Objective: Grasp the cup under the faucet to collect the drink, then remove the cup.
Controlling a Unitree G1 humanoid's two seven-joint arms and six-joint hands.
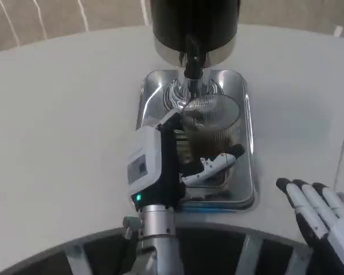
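At the near edge of the white surface (57,143), to the right of the metal tray (247,143), the right robot hand (321,220) is seen lying with its fingers straight and spread apart, released and holding nothing. It is kept well apart from the tray. Nearer the middle, the left robot hand (178,166) is reached over the tray's near rim, its white back turned up and a green light shown near the wrist. Its fingers (218,163) are wrapped around the near side of the cup (209,123), which is grasped by it. The cup is a clear ribbed glass with dark drink seen in its lower part; it is held above the tray's middle, tilted a little toward the camera, and whether its base touches the tray cannot be told. Just beyond the cup, at the tray's far end, the black faucet (192,63) is seen pointing down, with the cup's far rim just below and in front of it. Behind the tray's far rim the dark dispenser (195,23) is placed.
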